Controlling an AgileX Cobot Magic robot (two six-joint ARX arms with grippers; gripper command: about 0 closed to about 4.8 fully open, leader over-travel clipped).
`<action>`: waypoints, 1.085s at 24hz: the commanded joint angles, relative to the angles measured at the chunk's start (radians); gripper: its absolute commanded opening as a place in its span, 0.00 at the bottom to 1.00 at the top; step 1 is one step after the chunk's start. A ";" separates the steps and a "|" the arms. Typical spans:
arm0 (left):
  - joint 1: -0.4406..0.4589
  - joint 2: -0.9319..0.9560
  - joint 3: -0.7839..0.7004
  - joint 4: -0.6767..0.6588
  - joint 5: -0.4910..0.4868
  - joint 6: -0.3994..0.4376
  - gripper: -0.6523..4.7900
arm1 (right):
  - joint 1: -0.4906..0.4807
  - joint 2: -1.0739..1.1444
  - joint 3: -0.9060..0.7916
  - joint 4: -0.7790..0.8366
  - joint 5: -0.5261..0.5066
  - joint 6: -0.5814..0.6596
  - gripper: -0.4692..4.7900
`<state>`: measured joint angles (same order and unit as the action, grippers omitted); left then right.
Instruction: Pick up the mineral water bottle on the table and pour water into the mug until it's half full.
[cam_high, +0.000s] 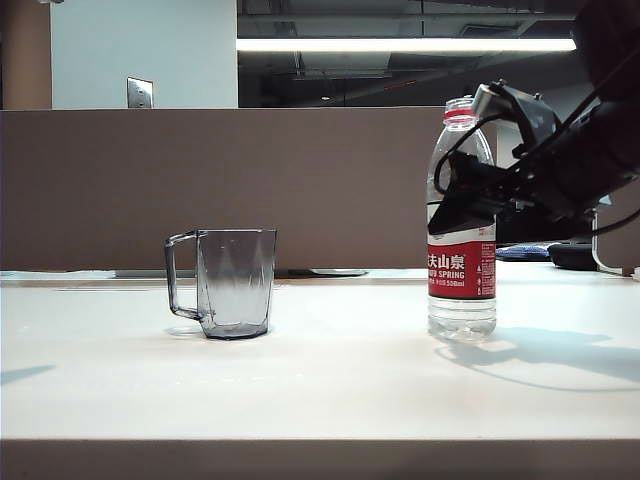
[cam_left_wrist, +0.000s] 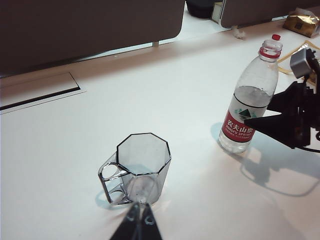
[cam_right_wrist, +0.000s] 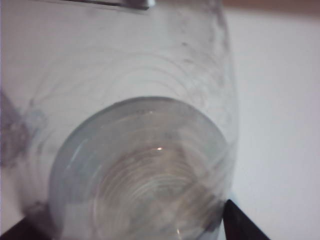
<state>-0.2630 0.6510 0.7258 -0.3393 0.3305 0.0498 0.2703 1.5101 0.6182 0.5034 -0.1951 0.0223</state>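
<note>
1. The mineral water bottle (cam_high: 462, 240) is seen standing upright and uncapped on the table (cam_high: 330, 400), its red label turned toward the exterior camera.
2. Water (cam_left_wrist: 250, 96) is visible in the bottle up to a little above the label.
3. The right gripper (cam_high: 452, 205) is held level at the bottle's mid-height, reaching in from the bottle's right in the exterior view, with the arm angled down from above.
4. Its jaws are spread wide and set to either side of the bottle body above the label; no grip is shown, and contact cannot be told.
5. In the right wrist view the bottle (cam_right_wrist: 145, 165) fills most of the frame, and two dark fingertips (cam_right_wrist: 242, 225) are seen flanking it.
6. The mug (cam_high: 225, 283) is seen upright and empty, well apart from the bottle on its left in the exterior view, with its handle turned away from the bottle.
7. The left gripper (cam_left_wrist: 140, 220) is poised high above the table, well away from the mug, on the side away from the brown partition (cam_left_wrist: 85, 25); its tips are drawn close together with nothing between them.
</note>
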 joint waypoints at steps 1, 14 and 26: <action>0.001 -0.002 0.008 0.009 0.003 0.006 0.11 | 0.001 0.038 0.004 0.098 -0.004 0.005 1.00; 0.001 -0.002 0.008 0.008 0.003 0.006 0.11 | 0.001 0.153 0.004 0.209 0.017 0.027 0.74; 0.001 -0.002 0.008 0.008 0.003 0.006 0.11 | 0.001 0.147 0.004 0.213 0.017 0.026 0.55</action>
<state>-0.2630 0.6506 0.7258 -0.3405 0.3305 0.0525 0.2703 1.6665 0.6182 0.6907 -0.1764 0.0479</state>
